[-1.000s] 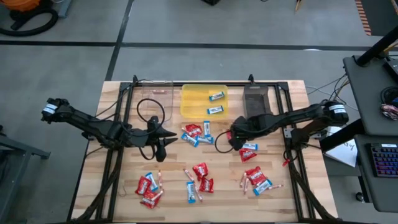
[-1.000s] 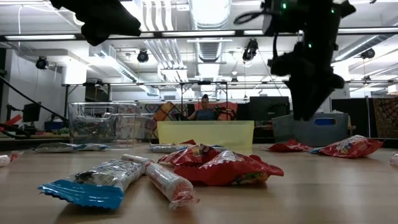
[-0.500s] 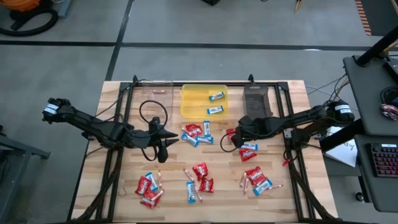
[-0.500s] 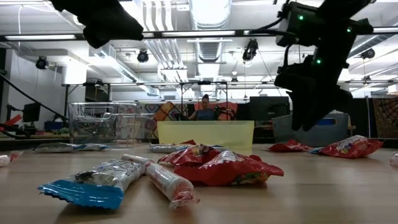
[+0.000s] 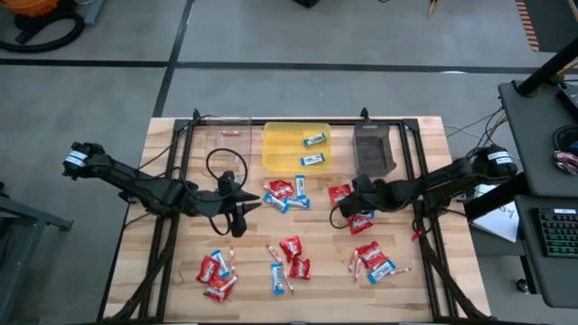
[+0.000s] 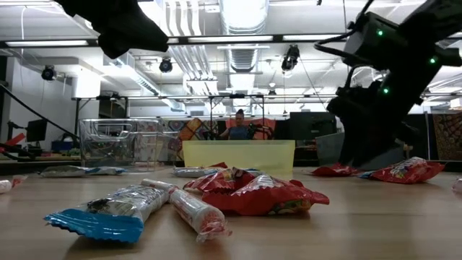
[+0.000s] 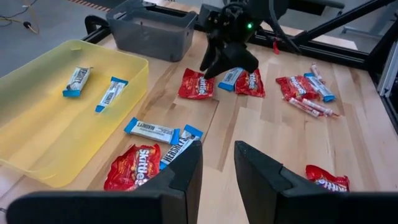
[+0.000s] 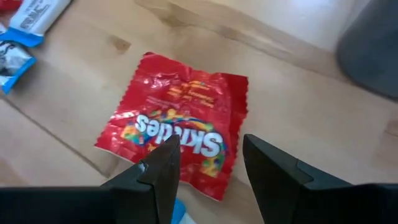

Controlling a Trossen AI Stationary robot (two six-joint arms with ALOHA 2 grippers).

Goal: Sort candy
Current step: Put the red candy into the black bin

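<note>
Candy lies scattered on the wooden table (image 5: 181, 271): red packets, blue-and-white bars and thin pinkish sticks. My right gripper (image 8: 208, 163) is open and tipped downward just over a red packet (image 8: 180, 130) lying flat near the dark tray (image 5: 373, 149). One finger shows on each side of the packet's near edge. The left wrist view shows that gripper (image 7: 217, 65) beside the same packet (image 7: 198, 84). My left gripper (image 7: 217, 168) hangs open and empty above the table's left middle (image 5: 237, 215), near a red packet (image 7: 132, 167) and two bars.
The yellow tray (image 5: 296, 144) at the far middle holds two blue-and-white bars (image 5: 312, 150). The clear tray (image 5: 223, 144) stands to its left. Candy heaps lie at the near left (image 5: 217, 271), near middle (image 5: 289, 257) and near right (image 5: 372, 260). Black frame rails (image 5: 424, 199) run along both sides.
My right gripper has come down toward the table. It has tilted to point less steeply downward and rolled, ending over the red packet by the dark tray. No candy has moved.
</note>
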